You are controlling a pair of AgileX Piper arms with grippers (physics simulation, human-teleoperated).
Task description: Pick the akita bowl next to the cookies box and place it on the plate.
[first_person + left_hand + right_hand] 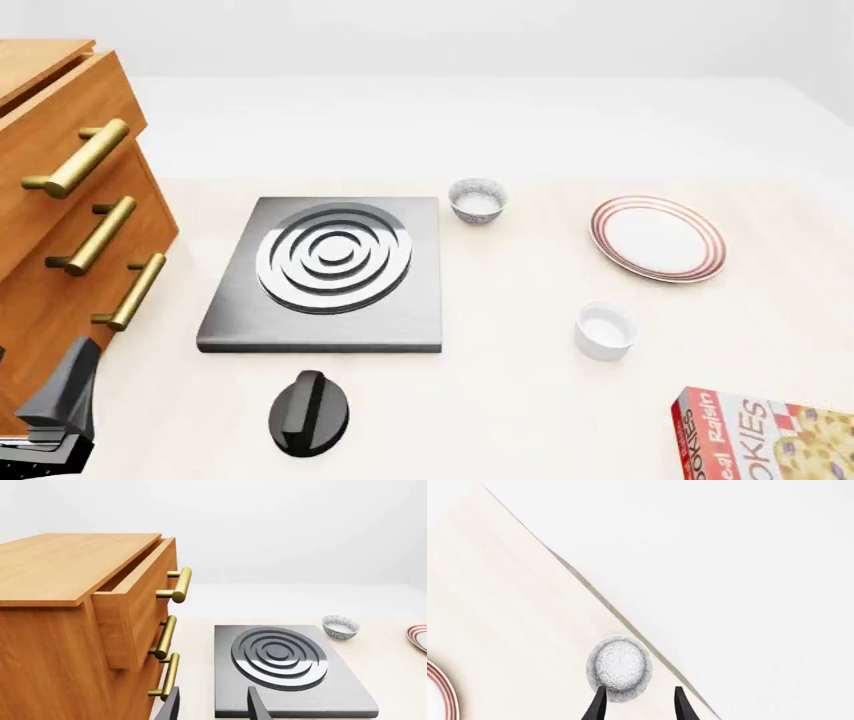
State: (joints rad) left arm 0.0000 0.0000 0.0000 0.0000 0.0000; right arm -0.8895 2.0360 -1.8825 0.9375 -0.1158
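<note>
Hovering by the akita bowl (619, 667) (table's edge), the right end effector (637, 707) has fingers apart.

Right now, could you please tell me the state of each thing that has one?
Top drawer: partly open.
Left gripper: open, empty.
Right gripper: open, empty.
Bowl by stove: upright, empty.
Second bowl: free, not gripped.
Cup: upright, empty.
Plate: flat, bare.
Cookies box: lying flat.

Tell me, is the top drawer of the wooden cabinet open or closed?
Open a little. In the left wrist view the top drawer juts out past the lower drawers and leaves a dark gap under the cabinet top. Its contents stay hidden.
</note>
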